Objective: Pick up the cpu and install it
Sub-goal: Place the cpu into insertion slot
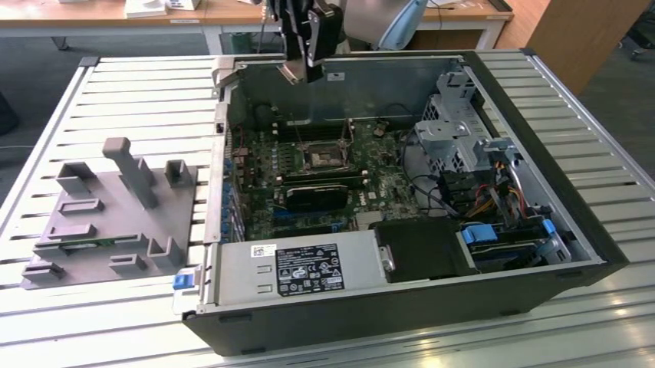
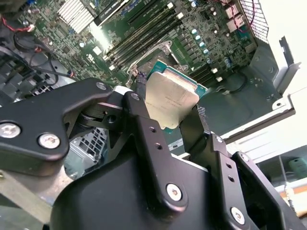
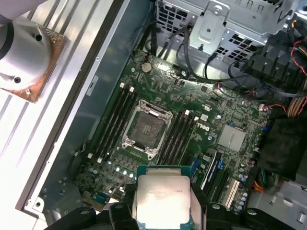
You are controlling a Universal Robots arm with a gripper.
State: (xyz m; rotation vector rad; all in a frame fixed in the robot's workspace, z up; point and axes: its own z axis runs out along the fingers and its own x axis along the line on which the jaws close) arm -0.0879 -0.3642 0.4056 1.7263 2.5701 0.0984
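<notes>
Gripper (image 2: pixel 168 104) pinching cpu (image 2: pixel 171 97) by opposite edges, apparently well above socket (image 3: pixel 145 128), open room inside case (image 1: pixel 409 316)

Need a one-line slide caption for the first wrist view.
The gripper holds the cpu over the motherboard inside the open computer case, socket in sight.

Matt silver metal cpu (image 3: pixel 160 199) top

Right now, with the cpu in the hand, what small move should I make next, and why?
Probably carry the hand sideways until the cpu sits over the open socket, before any lowering. In the first wrist view the empty socket lies apart from the held cpu, not under it.
</notes>
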